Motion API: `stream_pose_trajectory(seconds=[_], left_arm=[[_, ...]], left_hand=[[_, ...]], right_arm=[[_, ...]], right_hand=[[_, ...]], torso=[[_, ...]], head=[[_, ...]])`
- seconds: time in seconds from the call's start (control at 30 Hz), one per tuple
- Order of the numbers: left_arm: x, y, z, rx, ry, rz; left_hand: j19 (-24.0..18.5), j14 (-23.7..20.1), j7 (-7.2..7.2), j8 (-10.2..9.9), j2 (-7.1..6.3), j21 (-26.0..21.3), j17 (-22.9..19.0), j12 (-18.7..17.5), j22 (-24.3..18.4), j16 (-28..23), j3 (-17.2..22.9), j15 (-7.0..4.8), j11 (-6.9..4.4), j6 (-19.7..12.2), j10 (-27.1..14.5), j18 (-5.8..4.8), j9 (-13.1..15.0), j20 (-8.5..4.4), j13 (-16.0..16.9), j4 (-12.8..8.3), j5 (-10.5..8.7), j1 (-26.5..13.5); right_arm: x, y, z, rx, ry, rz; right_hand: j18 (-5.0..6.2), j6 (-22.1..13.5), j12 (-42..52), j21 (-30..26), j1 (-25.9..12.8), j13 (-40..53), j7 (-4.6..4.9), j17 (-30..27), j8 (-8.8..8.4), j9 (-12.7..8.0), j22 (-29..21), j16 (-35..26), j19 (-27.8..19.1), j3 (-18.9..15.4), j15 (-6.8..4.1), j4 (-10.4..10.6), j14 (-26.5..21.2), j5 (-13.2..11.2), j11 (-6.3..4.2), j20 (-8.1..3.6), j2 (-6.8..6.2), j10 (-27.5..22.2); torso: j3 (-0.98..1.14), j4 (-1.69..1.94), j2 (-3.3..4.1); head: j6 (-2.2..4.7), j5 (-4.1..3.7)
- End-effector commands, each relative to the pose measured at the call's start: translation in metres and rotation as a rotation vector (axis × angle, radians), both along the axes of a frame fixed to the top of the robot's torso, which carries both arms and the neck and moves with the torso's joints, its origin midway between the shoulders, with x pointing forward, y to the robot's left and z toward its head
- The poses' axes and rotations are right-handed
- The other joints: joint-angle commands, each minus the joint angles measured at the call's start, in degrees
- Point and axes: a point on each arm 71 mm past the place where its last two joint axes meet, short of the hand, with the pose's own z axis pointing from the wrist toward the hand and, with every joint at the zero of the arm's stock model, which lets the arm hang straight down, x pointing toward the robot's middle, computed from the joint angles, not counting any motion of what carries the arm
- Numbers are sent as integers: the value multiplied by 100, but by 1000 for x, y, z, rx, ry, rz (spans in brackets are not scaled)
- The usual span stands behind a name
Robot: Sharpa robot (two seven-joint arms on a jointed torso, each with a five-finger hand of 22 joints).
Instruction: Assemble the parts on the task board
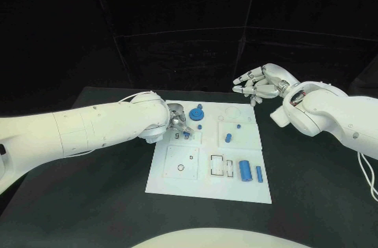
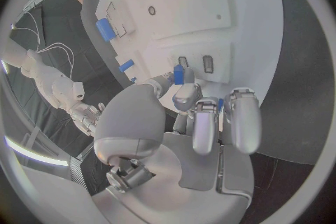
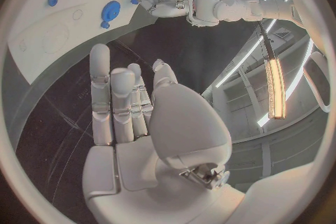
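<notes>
Over the white task board [image 1: 236, 190], the left hand [image 1: 178, 122] pinches a small blue part [image 2: 178, 74] – the right hand [image 1: 258, 81] hovers beyond the far edge, fingers loosely spread, grasping nothing.

We see a black table [image 1: 315, 171] under a white task board [image 1: 236, 190]. On the board the parts are blue: a round gear-like piece [image 1: 196, 114], a cylinder [image 1: 246, 171] and a slim bar [image 1: 259, 173] beside it, and a small peg [image 1: 228, 138]. Thin dark outlines mark the board's recesses [image 1: 217, 165]. Both arms are white, and the left hand [image 1: 178, 123] is silver and the right hand [image 1: 256, 83] white with silver at its finger joints. In the left wrist view, a small blue piece [image 2: 178, 74] shows at the silver fingertips [image 2: 185, 92]. The backdrop [image 1: 189, 35] is black.
</notes>
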Motion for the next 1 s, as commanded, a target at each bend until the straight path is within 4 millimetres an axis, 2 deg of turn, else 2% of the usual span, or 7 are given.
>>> stream_pose_trajectory(seconds=[0.03,0.4,1.0], left_arm=[[0,0,-1,38,14,-14],[-2,-1,-3,62,42,-25],[-4,-1,-6,85,74,-41]], left_hand=[[-8,604,10,21,53,-11,1509,-28,34,17,848,22,1,4,34,-30,10,6,-23,-830,-10,10],[-6,604,9,23,49,-7,1509,-28,41,17,856,21,1,4,36,-32,12,7,-23,-835,-12,8],[-5,604,5,37,28,-9,1509,-11,42,17,890,22,-3,14,54,-32,25,7,-2,-859,-16,-6]], right_arm=[[1,-2,1,6,9,-12],[3,-5,0,4,5,-26],[5,-5,0,3,5,-25]], right_hand=[[96,-26,-2,-29,-20,-10,11,12,35,-1,-5,4,32,-9,6,11,40,14,-1,-10,-7,-3],[97,-22,1,-29,-8,-12,8,29,39,-1,-4,16,40,-9,3,9,50,10,-5,-12,-5,3],[104,-26,1,-64,7,-19,6,-6,39,-1,-48,-26,40,-15,0,12,50,-3,-7,-15,-5,7]], torso=[[1,1,-3],[2,1,-5],[2,-3,-4]], head=[[3,-3],[9,-25],[-19,14]])
